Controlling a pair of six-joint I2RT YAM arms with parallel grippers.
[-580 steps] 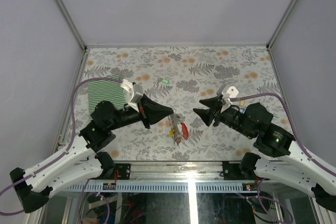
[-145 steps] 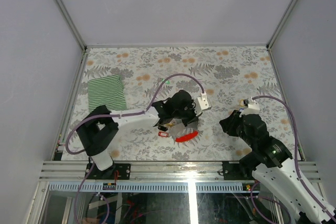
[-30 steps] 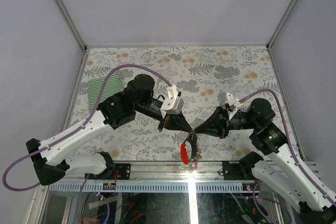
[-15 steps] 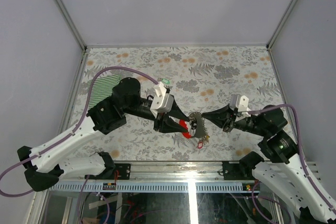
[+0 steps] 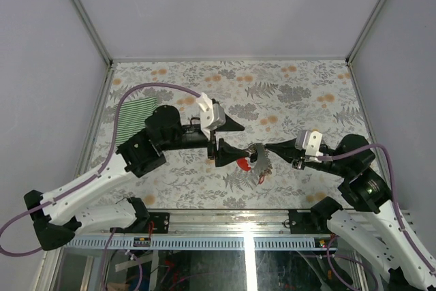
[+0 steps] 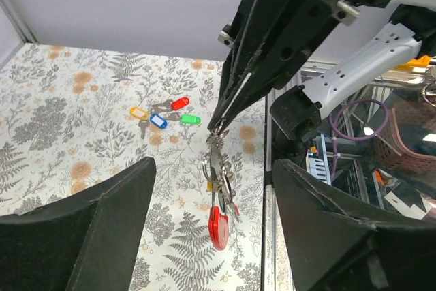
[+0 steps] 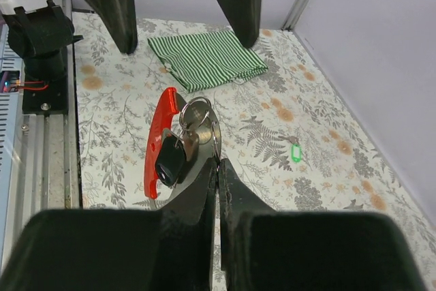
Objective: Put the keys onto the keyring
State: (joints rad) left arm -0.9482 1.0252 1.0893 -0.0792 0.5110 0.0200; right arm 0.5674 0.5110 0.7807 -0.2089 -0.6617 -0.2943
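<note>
My left claw stands with its jaws wide apart and holds nothing. The green striped cloth lies well behind it on the table. Just in front of these open jaws, between my two claws, hangs the keyring, lifted off the table, with its red loop at the bottom. My right claw is closed tight and pinches one metal ring of it at the fingertips. On the keyring I see a dark-headed key and some metal pieces, so I judge that a part of the work is done. But the keys with yellow, blue, red and green heads lie on the table beyond the hanging keyring, not threaded, and one more green key lies alone far ahead of my right claw. These are left to put on
</note>
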